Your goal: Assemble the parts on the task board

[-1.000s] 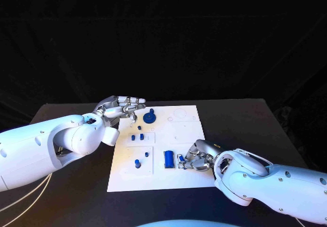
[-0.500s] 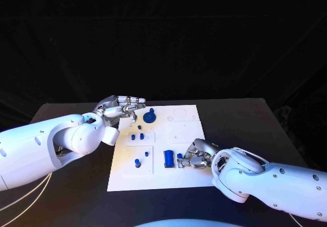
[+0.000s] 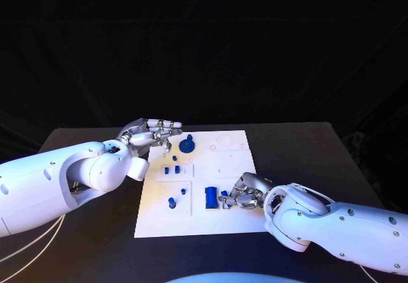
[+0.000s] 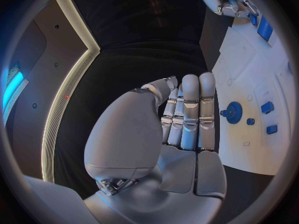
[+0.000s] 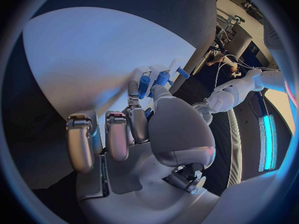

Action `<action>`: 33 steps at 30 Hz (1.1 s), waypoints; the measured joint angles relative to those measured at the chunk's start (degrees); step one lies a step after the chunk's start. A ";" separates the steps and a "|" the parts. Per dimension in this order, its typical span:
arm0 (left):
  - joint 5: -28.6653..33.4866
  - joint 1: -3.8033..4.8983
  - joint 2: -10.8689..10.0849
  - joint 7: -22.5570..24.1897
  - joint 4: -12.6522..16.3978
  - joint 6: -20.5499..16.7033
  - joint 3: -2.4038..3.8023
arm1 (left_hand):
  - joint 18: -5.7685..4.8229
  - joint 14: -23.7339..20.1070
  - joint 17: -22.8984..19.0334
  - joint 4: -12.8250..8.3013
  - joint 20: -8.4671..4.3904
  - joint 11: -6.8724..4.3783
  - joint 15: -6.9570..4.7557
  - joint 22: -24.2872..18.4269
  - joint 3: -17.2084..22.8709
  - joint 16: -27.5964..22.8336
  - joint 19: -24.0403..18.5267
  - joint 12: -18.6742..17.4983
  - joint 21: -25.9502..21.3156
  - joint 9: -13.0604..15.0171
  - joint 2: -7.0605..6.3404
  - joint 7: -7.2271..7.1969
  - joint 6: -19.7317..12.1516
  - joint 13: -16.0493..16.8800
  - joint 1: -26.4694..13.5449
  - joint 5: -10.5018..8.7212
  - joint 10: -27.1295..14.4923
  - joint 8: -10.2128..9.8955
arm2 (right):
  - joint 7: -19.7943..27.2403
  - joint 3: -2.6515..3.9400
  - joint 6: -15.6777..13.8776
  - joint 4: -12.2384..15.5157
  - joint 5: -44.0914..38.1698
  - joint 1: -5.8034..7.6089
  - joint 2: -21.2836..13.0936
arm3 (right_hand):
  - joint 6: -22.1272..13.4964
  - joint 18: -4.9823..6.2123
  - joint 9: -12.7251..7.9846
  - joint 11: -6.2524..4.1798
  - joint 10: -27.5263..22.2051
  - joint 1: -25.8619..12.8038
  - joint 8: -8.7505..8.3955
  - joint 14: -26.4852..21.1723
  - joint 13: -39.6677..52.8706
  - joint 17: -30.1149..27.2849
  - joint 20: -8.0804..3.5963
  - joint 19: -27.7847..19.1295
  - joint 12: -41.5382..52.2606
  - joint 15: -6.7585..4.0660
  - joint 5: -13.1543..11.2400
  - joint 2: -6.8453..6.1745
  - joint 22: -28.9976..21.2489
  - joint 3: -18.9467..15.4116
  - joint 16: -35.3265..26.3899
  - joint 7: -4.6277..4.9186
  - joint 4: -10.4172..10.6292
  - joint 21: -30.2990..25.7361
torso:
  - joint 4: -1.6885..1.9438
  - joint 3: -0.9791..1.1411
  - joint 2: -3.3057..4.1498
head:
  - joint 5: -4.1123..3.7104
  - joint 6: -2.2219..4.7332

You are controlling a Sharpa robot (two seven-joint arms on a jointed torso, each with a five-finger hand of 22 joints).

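- The right hand (image 3: pixel 242 194) sits low over the near right part of the task board (image 3: pixel 234 162), with its fingers (image 5: pixel 144 87) curled in around a small blue part (image 3: pixel 224 194). From the head view it looks pinched at the fingertips, though the contact itself is partly hidden.
- The step in hand looks like seating that small part into the board. To do it well, keep the part upright, lower it straight, and release only when it stops sinking.
- A larger blue block (image 3: pixel 210 198) stands just beside those fingers, on the side toward the left arm. The fingers should not nudge it while working.
- The left hand (image 3: pixel 151 134) hovers at the far left corner of the board, holding nothing; in the left wrist view its fingers (image 4: pixel 190 109) lie straight and pressed together.
- A blue gear (image 3: pixel 186 144) lies just beyond those left fingertips, apart from them.
- More small blue parts (image 3: pixel 173 171) stand on the board's left half, between the two hands.
- The board lies flat on the black counter (image 3: pixel 315 147).
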 measured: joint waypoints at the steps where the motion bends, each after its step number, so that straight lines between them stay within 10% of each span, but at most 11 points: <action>1: 0.00 0.00 -0.01 -0.02 0.00 0.01 0.00 | 0.00 0.00 -0.01 0.00 0.00 0.00 0.00 0.00 0.00 0.00 0.00 0.04 0.00 0.00 0.00 0.00 0.00 0.01 0.00 0.00 0.00 0.00 | 0.02 0.00 0.02 0.08 0.00 0.00 -0.05 | 0.00 0.00 0.08 0.00 0.00 -0.26 0.00 0.00 0.00 0.02 0.00 0.00 0.00 0.00 -0.42 0.03 0.00 -0.38 0.00 0.00 0.06 0.00 | 0.00 0.00 -0.01 | 0.00 0.00; 23: 0.00 0.00 -0.08 -0.20 -0.07 0.17 -0.01 | 0.00 0.00 0.00 0.00 0.00 0.00 0.00 0.01 0.00 0.00 0.00 0.04 -0.01 0.00 0.00 0.00 0.00 0.00 0.00 0.00 0.00 0.00 | 0.81 0.02 -0.23 2.73 -0.93 -0.13 -2.94 | -0.20 0.00 0.75 0.00 0.00 -1.74 0.00 0.00 0.00 0.02 0.00 0.00 0.00 0.00 -0.17 1.28 0.04 -1.87 0.00 0.18 -0.17 0.00 | -0.01 0.03 -0.02 | 0.05 -0.04; 33: 0.00 -0.02 -0.02 -0.23 -0.20 0.22 0.00 | 0.00 0.00 0.01 0.00 0.00 0.00 0.00 -0.06 0.00 0.12 0.00 0.04 0.00 -0.01 0.00 0.00 0.00 -0.01 0.00 0.00 0.00 0.00 | 3.55 -0.03 -0.81 2.75 -0.54 -0.06 -4.60 | -2.59 0.00 0.87 0.54 -0.54 4.54 -0.80 0.00 0.29 0.01 0.00 0.00 -1.79 0.00 0.13 1.01 0.04 -2.00 -1.26 1.11 -2.24 -0.20 | -0.02 -0.01 -0.08 | -0.04 0.21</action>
